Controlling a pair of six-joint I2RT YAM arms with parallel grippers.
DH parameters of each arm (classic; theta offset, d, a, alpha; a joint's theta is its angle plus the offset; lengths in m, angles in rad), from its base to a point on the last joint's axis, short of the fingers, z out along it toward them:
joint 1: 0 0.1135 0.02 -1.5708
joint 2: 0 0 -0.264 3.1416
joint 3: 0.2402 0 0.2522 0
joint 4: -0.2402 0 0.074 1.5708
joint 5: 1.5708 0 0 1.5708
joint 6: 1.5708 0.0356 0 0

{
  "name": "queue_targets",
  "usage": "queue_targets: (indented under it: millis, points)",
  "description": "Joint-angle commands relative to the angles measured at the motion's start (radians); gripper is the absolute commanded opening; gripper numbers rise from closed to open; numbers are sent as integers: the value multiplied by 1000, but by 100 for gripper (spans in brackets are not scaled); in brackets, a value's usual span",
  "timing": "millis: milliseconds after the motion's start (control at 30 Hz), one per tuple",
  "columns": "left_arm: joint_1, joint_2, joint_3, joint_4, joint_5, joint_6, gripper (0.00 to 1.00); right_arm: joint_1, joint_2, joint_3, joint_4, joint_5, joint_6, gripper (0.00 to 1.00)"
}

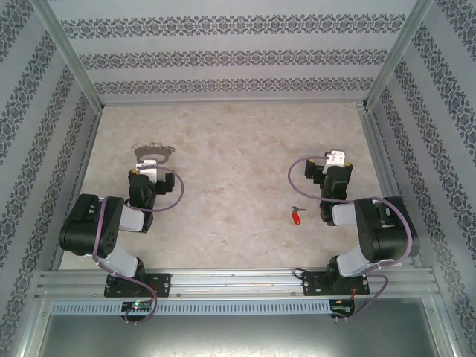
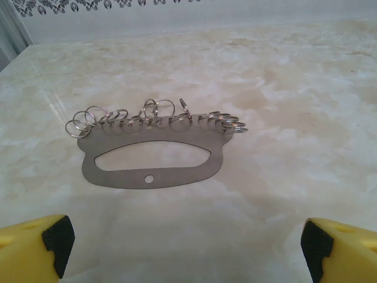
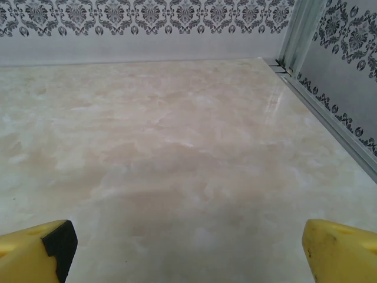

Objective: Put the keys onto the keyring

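Silver-grey sheet metal is what the keyring (image 2: 159,134) looks to be: a flat plate with an oval cut-out and a row of small split rings (image 2: 121,118) along its far edge. It lies flat on the marble-patterned table (image 2: 283,76) at twelve o'clock from the left gripper (image 2: 187,250), near it but not touching. In the overhead view it sits at about ten o'clock on the tabletop. That gripper's yellow fingers (image 2: 29,244) stand spread wide with nothing between them.

The right gripper (image 3: 188,250) is likewise spread wide and empty, facing bare table toward the far right corner. The red-headed key (image 1: 297,216) lies at about four o'clock on the tabletop and at roughly seven o'clock from the right gripper, well apart from the keyring. No key is on a ring yet, so the task looks barely begun.

Several things could go wrong from here:

- **Finding the key:** the right gripper points away from it, so the arm must swing back, and a hasty turn could overshoot.
- **Picking it up:** the key is tiny and flat on a hard, smooth surface, so closing fingers may flick it aside or catch only the plastic head at a slant.
- **Lifting the plate:** it is thin and hugs the table, so fingers coming straight down are likely to push it along rather than lift it.
- **Threading:** the split rings are small and crowded, some tilted up, so a slightly crooked key would probably snag two at once or slip out of the grip
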Motion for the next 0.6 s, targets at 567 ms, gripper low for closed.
queue_targets:
  millis: [567]
  points:
    - [-7,-7,10,38,20,24,100,6,5,2,29,19,10,98]
